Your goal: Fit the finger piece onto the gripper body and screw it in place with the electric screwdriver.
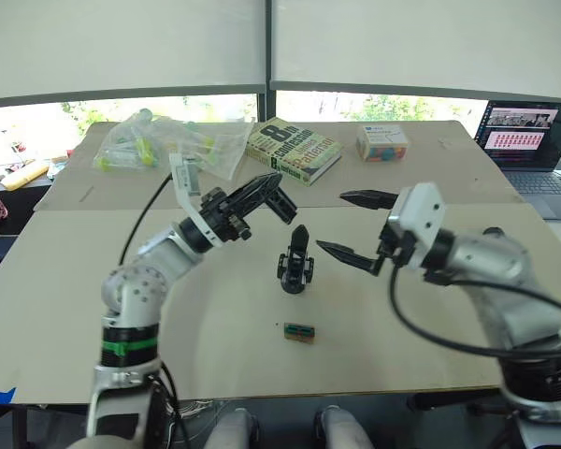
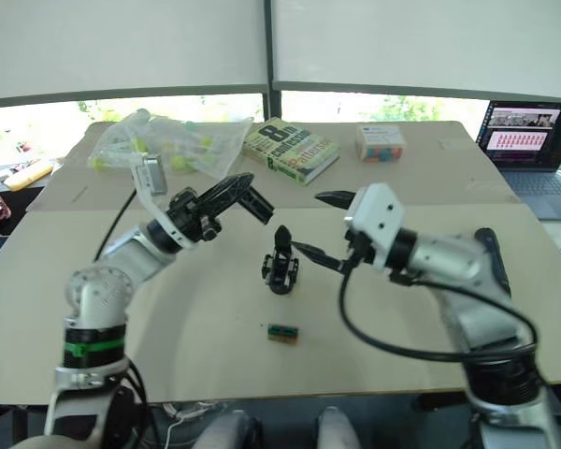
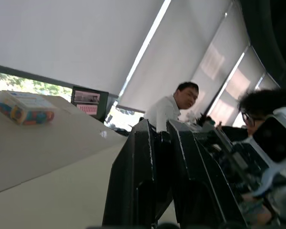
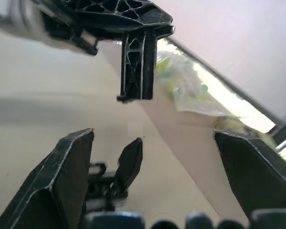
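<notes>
At the upper left of the head view a clear plastic bag (image 1: pixel 168 140) holding yellow-green items lies on the bench (image 1: pixel 215 346), with a green book (image 1: pixel 293 150) just to its right. Below them, left of centre, the left gripper (image 1: pixel 273 195) hangs above the bench, its fingers pressed together on a small black finger piece (image 1: pixel 282 206) that points downward. Just right and below it, at the centre, the gripper body (image 1: pixel 296 262) stands upright on the bench, apart from the piece. A small green-and-black block (image 1: pixel 299 331) lies nearer the front edge. Right of centre, the right gripper (image 1: pixel 355 224) has its fingers spread wide and holds nothing, one tip near the gripper body. A small colourful box (image 1: pixel 381 142) and a laptop (image 1: pixel 533 140) sit at the upper right.
</notes>
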You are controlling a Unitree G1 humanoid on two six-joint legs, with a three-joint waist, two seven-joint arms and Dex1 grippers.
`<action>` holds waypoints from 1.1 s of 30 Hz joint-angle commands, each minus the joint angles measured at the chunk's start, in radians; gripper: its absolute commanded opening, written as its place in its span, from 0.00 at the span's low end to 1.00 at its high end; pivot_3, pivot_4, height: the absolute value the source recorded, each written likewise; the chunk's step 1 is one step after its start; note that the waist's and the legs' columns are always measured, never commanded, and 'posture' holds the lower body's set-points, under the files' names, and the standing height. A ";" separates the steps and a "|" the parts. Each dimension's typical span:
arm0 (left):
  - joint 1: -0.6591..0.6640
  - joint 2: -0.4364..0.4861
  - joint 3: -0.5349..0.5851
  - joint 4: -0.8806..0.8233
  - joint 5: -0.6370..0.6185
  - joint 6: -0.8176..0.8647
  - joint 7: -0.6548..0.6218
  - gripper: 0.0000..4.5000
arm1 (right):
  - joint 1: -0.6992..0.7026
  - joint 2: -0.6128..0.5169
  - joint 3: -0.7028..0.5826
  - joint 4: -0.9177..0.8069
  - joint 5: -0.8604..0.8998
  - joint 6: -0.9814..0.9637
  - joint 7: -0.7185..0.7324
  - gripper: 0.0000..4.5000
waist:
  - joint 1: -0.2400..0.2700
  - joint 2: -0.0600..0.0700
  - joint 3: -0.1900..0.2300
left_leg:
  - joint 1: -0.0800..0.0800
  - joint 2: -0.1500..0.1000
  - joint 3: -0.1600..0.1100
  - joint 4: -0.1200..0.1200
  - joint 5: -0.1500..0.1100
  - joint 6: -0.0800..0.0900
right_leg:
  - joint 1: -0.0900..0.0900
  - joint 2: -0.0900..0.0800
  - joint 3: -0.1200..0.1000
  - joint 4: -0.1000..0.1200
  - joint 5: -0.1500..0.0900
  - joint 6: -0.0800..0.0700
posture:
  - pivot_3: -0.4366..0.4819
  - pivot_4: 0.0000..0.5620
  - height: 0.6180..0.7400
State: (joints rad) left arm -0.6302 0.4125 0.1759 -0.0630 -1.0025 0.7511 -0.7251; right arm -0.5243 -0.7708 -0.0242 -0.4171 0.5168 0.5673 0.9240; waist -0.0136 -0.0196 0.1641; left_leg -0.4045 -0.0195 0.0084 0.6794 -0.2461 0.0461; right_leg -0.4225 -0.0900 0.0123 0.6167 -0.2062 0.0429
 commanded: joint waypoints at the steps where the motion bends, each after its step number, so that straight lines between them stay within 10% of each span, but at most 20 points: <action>1: -0.055 0.085 -0.014 0.015 -0.056 0.100 -0.165 0.00 | -0.069 -0.085 0.007 0.020 0.156 0.222 0.115 0.99 | 0.000 -0.001 0.000 | 0.000 0.000 0.000 0.000 0.000 0.000 | 0.000 0.000 0.000 0.000 0.000 0.000 | 0.48 0.27 1.00; 10: -0.068 0.192 -0.216 -0.034 0.072 0.123 -0.440 0.00 | -0.248 0.068 0.097 0.084 0.344 0.572 0.043 0.99 | 0.002 -0.001 0.000 | -0.001 0.001 0.000 0.000 0.000 0.000 | -0.001 -0.001 0.001 0.000 0.000 0.000 | 0.48 0.27 1.00; 28: -0.014 0.103 -0.199 -0.098 0.083 0.139 -0.391 0.00 | -0.267 0.174 0.104 0.070 0.448 0.767 -0.086 0.99 | 0.008 -0.001 0.000 | -0.003 0.000 0.000 0.001 0.000 0.000 | -0.003 -0.002 0.000 0.001 0.000 0.000 | 0.48 0.27 1.00; 33: -0.008 0.099 -0.202 -0.098 0.090 0.134 -0.390 0.00 | -0.265 0.183 0.098 0.073 0.446 0.754 -0.099 0.58 | 0.008 -0.001 0.000 | -0.003 0.000 0.000 0.001 0.000 0.000 | -0.003 -0.002 0.000 0.001 0.000 0.000 | 0.48 0.27 1.00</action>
State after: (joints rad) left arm -0.6352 0.5141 -0.0396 -0.1363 -0.9057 0.8946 -1.1111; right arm -0.7800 -0.5884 0.1069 -0.3219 0.9476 1.3417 0.8248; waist -0.0057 -0.0204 0.1645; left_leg -0.4078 -0.0197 0.0081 0.6804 -0.2464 0.0465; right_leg -0.4252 -0.0924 0.0127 0.6180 -0.2061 0.0429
